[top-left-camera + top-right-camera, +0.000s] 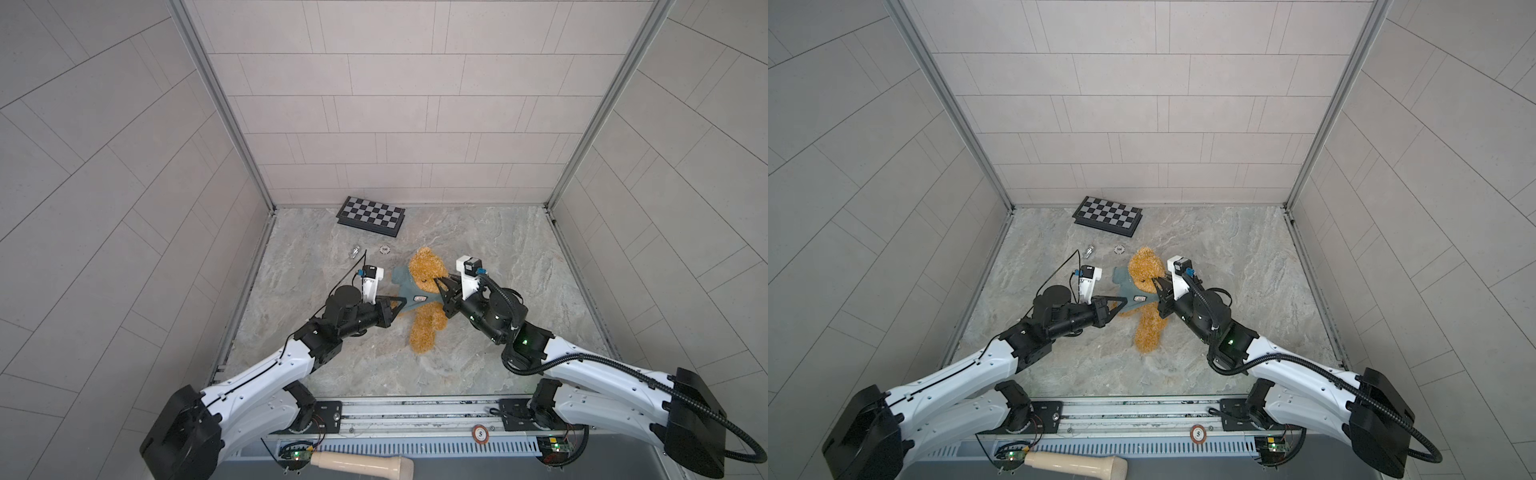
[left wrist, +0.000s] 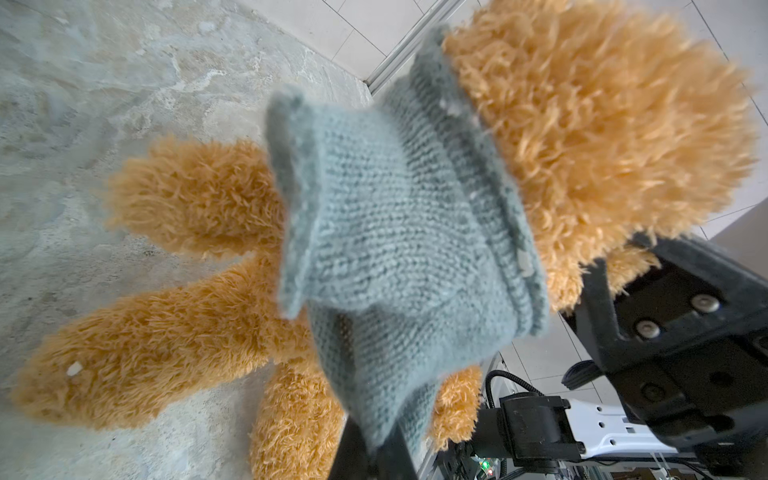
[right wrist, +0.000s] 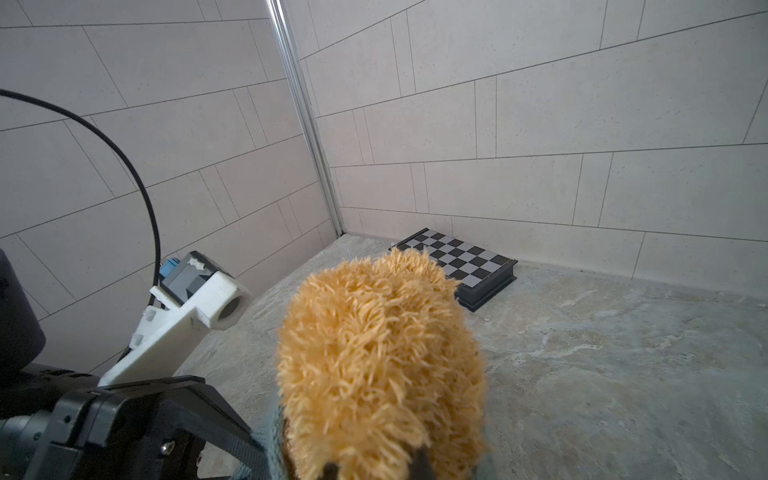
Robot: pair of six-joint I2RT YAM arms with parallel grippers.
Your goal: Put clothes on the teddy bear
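A: Nearest the camera, a cream club-shaped handle (image 1: 361, 464) lies along the front edge and a poker chip (image 1: 480, 433) sits on the rail. Both top views have them, neither wrist camera does.

B: Then mid-table, the teddy bear (image 1: 426, 328) lies between the two arms, legs toward the rail, head toward the back wall.

A: And it's inside the grey-blue sweater (image 1: 409, 291): torso in the knit, head out through the collar, legs out below the hem.

B: The left gripper (image 1: 400, 303) is clenched on that hem. The left wrist view shows it best, with the knit pinched between the black fingers (image 2: 353, 453).

A: That view also shows one sleeve (image 2: 293, 199) sticking out flat. What it misses is the small patch (image 1: 420, 298) on the chest, plain from above.

B: The right gripper (image 1: 438, 284) is clamped on the bear's fur just under the head. From its own wrist camera, shaggy fur fills the gap between the tips. Whether collar is caught too is hard to tell.

A: Farther back, a second chip (image 1: 385, 249) and a small clear glass piece (image 1: 354, 252) rest apart on the table (image 1: 519, 257), seen only from above.

B: Farthest, the folded chessboard case (image 1: 371, 216) lies shut by the wall, checks up, contents hidden. The right wrist view catches it behind the head.
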